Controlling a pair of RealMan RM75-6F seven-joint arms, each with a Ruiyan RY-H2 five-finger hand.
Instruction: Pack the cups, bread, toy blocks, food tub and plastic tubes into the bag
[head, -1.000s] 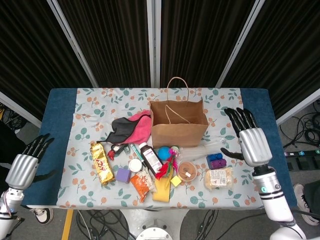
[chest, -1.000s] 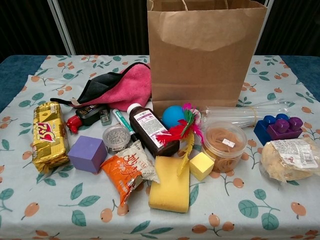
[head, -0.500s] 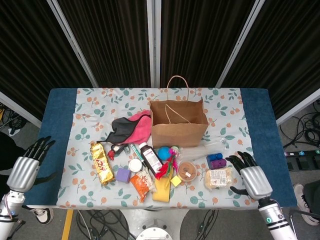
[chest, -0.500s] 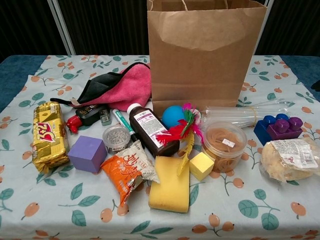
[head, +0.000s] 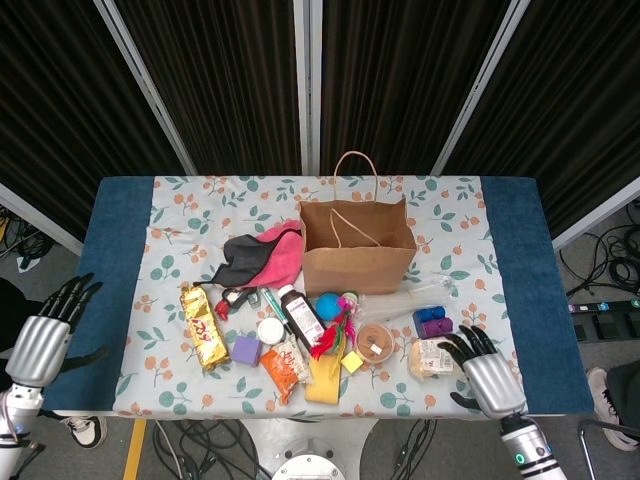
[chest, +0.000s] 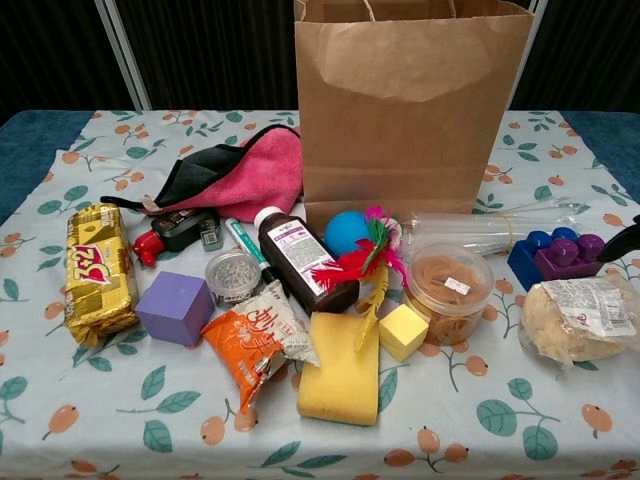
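No label on the brown bottle or bread is readable.

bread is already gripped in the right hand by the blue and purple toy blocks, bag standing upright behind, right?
Not gripped. The head view shows the right hand open, fingers spread beside the bagged bread, which lies on the table. The rest holds: the toy blocks sit beside it, and the paper bag stands upright behind.

Bright, even light; sharp focus.
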